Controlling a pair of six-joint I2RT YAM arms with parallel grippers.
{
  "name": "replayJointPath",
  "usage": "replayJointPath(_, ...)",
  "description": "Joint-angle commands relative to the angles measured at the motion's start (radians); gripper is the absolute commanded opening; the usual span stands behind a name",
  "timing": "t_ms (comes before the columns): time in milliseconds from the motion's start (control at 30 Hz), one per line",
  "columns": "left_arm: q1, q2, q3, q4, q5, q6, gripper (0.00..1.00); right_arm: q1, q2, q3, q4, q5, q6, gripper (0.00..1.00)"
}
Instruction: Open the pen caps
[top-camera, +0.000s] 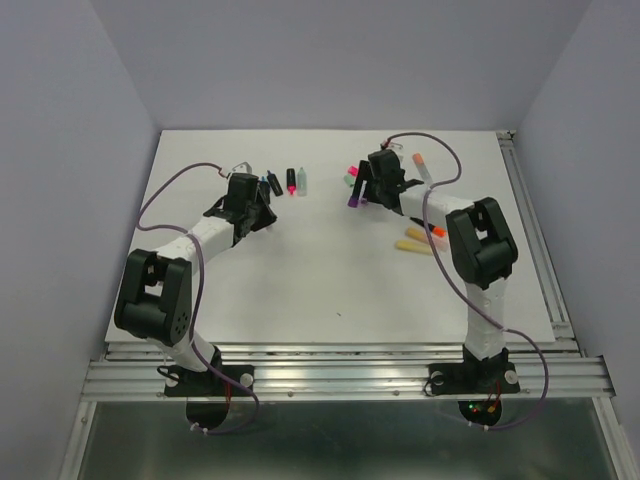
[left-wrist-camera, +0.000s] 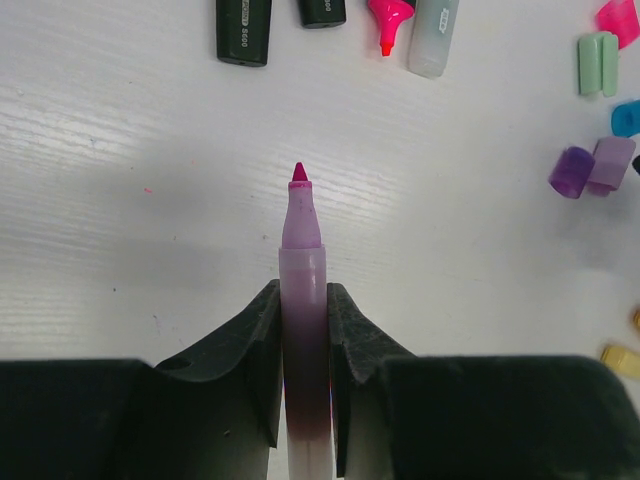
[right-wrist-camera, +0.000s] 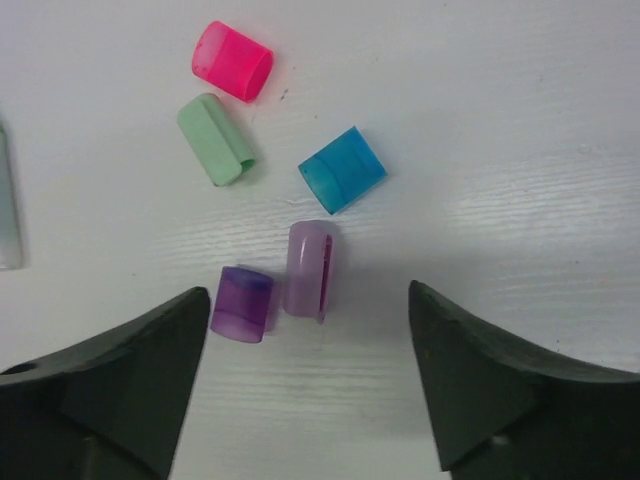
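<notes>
**Left jaws grip an uncapped lilac pen; right jaws stand apart over loose caps**

On a white table, the left jaws are clamped on the barrel of a lilac pen. The pen is uncapped, and its magenta tip points straight away from the wrist. Beyond that tip, along the far edge of the left wrist view, lie a black pen barrel, a second black barrel cut off by the frame, a pen with a bare pink tip and a pale grey barrel.

The right jaws stand wide apart and hold nothing. They sit over five pen caps lying loose on the table. A lilac cap lies between the jaws, with a purple cap just beside it. Farther out are a blue cap, a green cap and a pink cap. The green and pink caps lie near each other.

In the overhead view, a yellow pen lies near the right arm, well apart from the caps.
</notes>
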Motion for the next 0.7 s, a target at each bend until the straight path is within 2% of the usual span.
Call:
replayJointPath(0,0.006,-0.060,-0.006,0.016,0.002,0.018,0.00,0.003,-0.213,-0.043,0.003,0.002,-0.026,0.97)
replayJointPath(33,0.006,-0.064,-0.006,0.017,0.002,0.018,0.00,0.003,-0.247,-0.072,0.009,0.010,-0.014,1.00)
replayJointPath(167,0.010,-0.064,-0.009,0.022,-0.019,0.027,0.00,0.005,-0.452,-0.314,0.084,0.001,0.006,1.00)
replayJointPath(200,0.017,-0.061,-0.008,0.024,-0.019,0.027,0.00,0.003,-0.494,-0.428,0.093,-0.002,0.014,1.00)
replayJointPath(433,0.046,0.001,0.044,0.025,-0.010,0.038,0.00,0.016,-0.909,-0.898,0.122,-0.004,0.196,1.00)
replayJointPath(500,0.053,0.024,0.060,0.027,-0.010,0.040,0.00,0.016,-0.976,-0.962,0.130,0.005,0.198,1.00)
replayJointPath(667,0.084,0.096,0.142,0.024,-0.010,0.066,0.00,0.016,-1.068,-0.943,0.066,0.035,0.186,1.00)
